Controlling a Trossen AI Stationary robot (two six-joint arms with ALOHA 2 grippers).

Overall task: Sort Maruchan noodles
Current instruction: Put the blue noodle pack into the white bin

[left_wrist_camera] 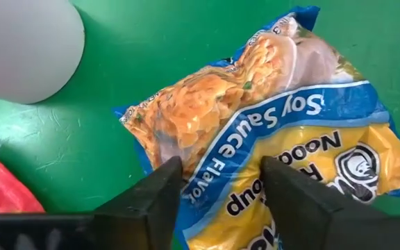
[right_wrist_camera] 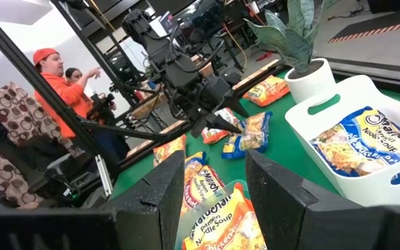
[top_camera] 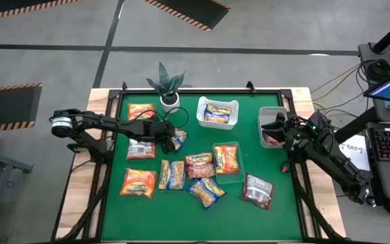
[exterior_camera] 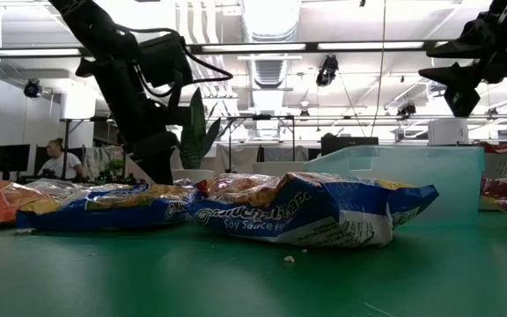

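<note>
Left fingers [left_wrist_camera: 217,201] spread, straddling yellow-and-blue packet [left_wrist_camera: 276,132], its lower end cut off; right fingers [right_wrist_camera: 207,201] parted, empty.

Maruchan noodle packets [top_camera: 202,166] are lying scattered flat across the green mat, most of them clustering around its middle. An orange packet [top_camera: 141,110] is sitting at the far left, and another orange one [top_camera: 138,183] is lying at the near left. A dark red-and-silver packet [top_camera: 140,149] is resting between them. A yellow-and-blue soy sauce packet [left_wrist_camera: 269,139] is lying face up just right of it, its noodles showing through the clear end. Two more yellow-and-blue packets [top_camera: 171,174] are lying near centre, one [top_camera: 206,192] tilting nearer. An orange packet [top_camera: 226,159] is lying right of centre. A red-and-silver one [top_camera: 258,189] is lying at the near right. Another yellow-and-blue packet [top_camera: 217,114] is lying far behind centre.
</note>
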